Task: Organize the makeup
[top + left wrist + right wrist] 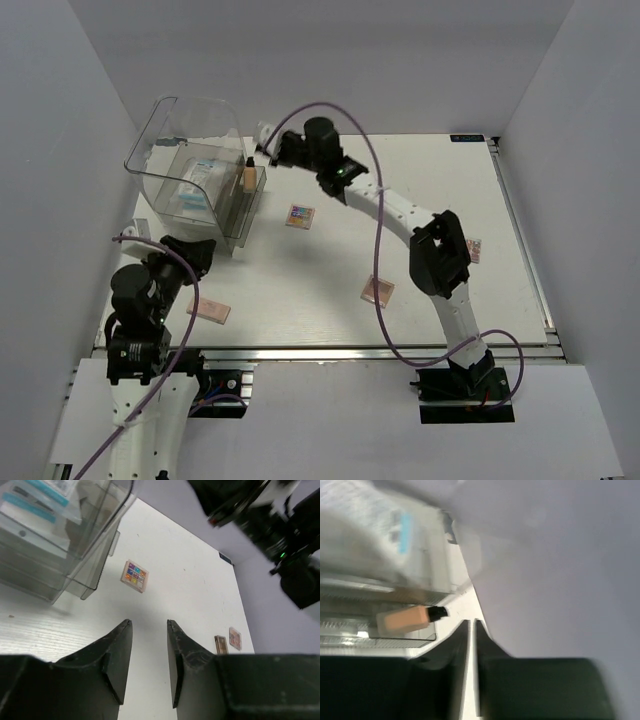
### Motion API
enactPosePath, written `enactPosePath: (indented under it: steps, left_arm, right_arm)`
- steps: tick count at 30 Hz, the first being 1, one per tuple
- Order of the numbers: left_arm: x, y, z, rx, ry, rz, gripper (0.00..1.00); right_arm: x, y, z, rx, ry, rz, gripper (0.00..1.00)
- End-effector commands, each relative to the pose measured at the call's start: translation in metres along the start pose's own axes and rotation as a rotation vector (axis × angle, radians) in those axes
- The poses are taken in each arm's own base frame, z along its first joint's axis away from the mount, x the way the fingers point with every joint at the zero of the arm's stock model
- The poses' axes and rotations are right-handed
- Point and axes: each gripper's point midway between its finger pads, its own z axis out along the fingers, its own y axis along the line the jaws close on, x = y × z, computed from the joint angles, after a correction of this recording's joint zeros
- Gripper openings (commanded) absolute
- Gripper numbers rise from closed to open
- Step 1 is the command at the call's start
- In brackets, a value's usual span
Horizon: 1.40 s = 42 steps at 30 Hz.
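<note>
My left end effector (149, 624) is parted, empty. Compacts (208, 311) and square palette (300, 216) lie loose on the table (330, 255). Beige bottle (248, 180) and packet (195, 187) sit in the bin (205, 125). My right end effector (472, 625), beside the bin, is near-closed, empty. Under half done, I'd judge.

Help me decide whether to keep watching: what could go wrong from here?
1. The right arm reaches across to the clear bin, its jaws almost shut and empty near the beige bottle; pulling back could nudge either.
2. The purple cable hangs over the palette nearest it and might drag it.
</note>
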Motion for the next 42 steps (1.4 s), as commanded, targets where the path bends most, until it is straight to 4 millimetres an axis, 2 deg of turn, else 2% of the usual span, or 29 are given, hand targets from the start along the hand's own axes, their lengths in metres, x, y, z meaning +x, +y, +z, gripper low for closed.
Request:
enactPosePath:
  steps: [1,2,3,4,5,7,9,11,12,14,15,17,18,23,26,30,31,32,33,35,37,42]
  left_arm:
    - [-0.004,-0.024,0.009,0.109,0.033,0.012,0.43]
    - [-0.005,-0.025,0.011,0.113,0.035,0.02,0.43]
    - [-0.006,-0.026,0.012,0.116,0.038,0.024,0.43]
    - [-0.009,-0.029,0.014,0.117,0.044,0.029,0.44]
    - [-0.009,-0.028,0.014,0.111,0.05,0.036,0.44]
    - [-0.01,-0.028,0.015,0.102,0.059,0.042,0.45]
    - [-0.013,-0.028,0.012,0.091,0.056,0.043,0.46]
    - [-0.015,-0.029,0.009,0.084,0.043,0.032,0.46]
    - [-0.015,-0.027,0.008,0.077,0.039,0.026,0.46]
    - [-0.017,-0.028,0.005,0.076,0.026,0.011,0.47]
    - [-0.015,-0.025,0.004,0.064,0.029,0.003,0.47]
    - [-0.015,-0.025,0.003,0.059,0.023,-0.006,0.47]
    - [-0.015,-0.024,0.002,0.052,0.024,-0.01,0.47]
    - [-0.014,-0.023,0.005,0.045,0.037,-0.011,0.48]
    - [-0.013,-0.022,0.009,0.042,0.046,-0.012,0.48]
    - [-0.013,-0.022,0.01,0.044,0.05,-0.012,0.48]
    - [-0.012,-0.022,0.01,0.042,0.052,-0.013,0.48]
    - [-0.013,-0.022,0.009,0.042,0.05,-0.013,0.48]
    - [-0.012,-0.022,0.009,0.041,0.051,-0.013,0.49]
    - [-0.011,-0.021,0.008,0.043,0.051,-0.014,0.49]
    - [-0.009,-0.02,0.009,0.042,0.054,-0.019,0.48]
    - [-0.009,-0.02,0.009,0.04,0.06,-0.016,0.49]
  right_arm:
    - [0.008,-0.035,-0.018,0.067,0.021,0.485,0.07]
    - [0.017,-0.041,-0.018,0.084,0.027,0.529,0.04]
    - [0.036,-0.033,-0.01,0.08,0.047,0.58,0.03]
    - [0.032,-0.043,-0.007,0.099,0.018,0.639,0.0]
    - [0.046,-0.037,0.001,0.089,0.011,0.664,0.0]
    - [0.049,-0.041,0.007,0.108,-0.015,0.671,0.0]
    - [0.06,-0.029,0.017,0.097,-0.028,0.689,0.0]
    - [0.06,-0.03,0.024,0.123,-0.06,0.686,0.0]
    - [0.069,-0.023,0.03,0.123,-0.057,0.689,0.0]
    - [0.068,-0.027,0.037,0.151,-0.082,0.686,0.0]
    - [0.078,-0.018,0.043,0.151,-0.073,0.703,0.0]
    - [0.078,-0.017,0.05,0.168,-0.09,0.696,0.0]
    - [0.084,-0.011,0.053,0.166,-0.087,0.699,0.0]
    - [0.086,0.007,0.063,0.159,-0.091,0.703,0.0]
    - [0.089,0.011,0.065,0.166,-0.083,0.706,0.0]
    - [0.092,0.007,0.063,0.198,-0.068,0.697,0.0]
    - [0.096,0.001,0.061,0.232,-0.054,0.678,0.0]
    - [0.091,-0.006,0.058,0.252,-0.059,0.669,0.0]
    - [0.094,-0.005,0.056,0.264,-0.061,0.663,0.0]
    - [0.083,-0.009,0.053,0.246,-0.097,0.638,0.0]
    - [0.076,-0.004,0.055,0.221,-0.119,0.629,0.0]
    - [0.069,0.003,0.065,0.214,-0.141,0.624,0.0]
